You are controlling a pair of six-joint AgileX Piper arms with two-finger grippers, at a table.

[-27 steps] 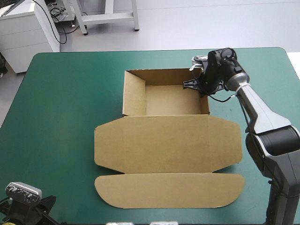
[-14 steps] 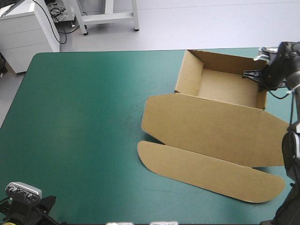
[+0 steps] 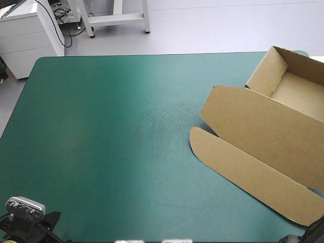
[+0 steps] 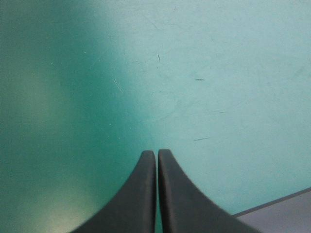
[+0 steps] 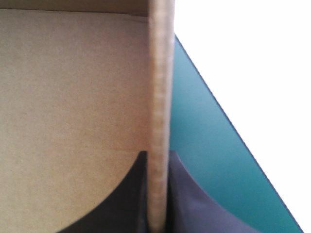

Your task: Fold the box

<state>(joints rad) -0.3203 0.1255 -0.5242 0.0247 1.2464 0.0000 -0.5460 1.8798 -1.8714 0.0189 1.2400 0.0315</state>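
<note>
I see the brown cardboard box on the teal-green table, far right corner, lid nearer me, maybe over the edge.

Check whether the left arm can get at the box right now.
Probably not: nothing blocks it, but the box sits at the right edge, across the teal-green cover from the left gripper.

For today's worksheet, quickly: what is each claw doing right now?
Left claw: closed, holding nothing.
Right claw: closed on a wall of the brown box.
</note>
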